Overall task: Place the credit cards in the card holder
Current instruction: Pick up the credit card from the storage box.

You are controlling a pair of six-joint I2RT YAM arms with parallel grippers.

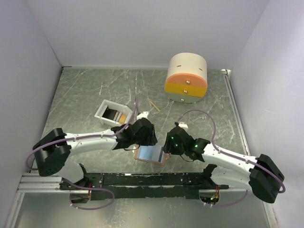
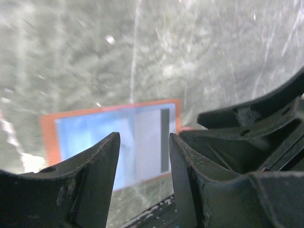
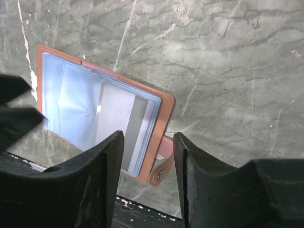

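Note:
The card holder (image 1: 151,155) lies open on the table between my two grippers, salmon-pink at the rim with light blue inner faces (image 3: 71,104). A grey card (image 3: 118,124) sits in its right-hand pocket, and the snap strap (image 3: 161,173) sticks out beside it. More credit cards, one black (image 1: 112,114) and one gold (image 1: 123,117), rest in the white tray. My left gripper (image 2: 144,137) hovers open just above the card holder (image 2: 95,142), nothing between its fingers. My right gripper (image 3: 148,137) is open over the holder's strap edge, holding nothing.
The white tray (image 1: 102,110) stands behind the left arm. A round cream, orange and yellow drawer box (image 1: 186,78) is at the back right. A thin wooden stick (image 1: 153,105) lies between them. The black base rail (image 1: 142,179) runs just in front of the holder.

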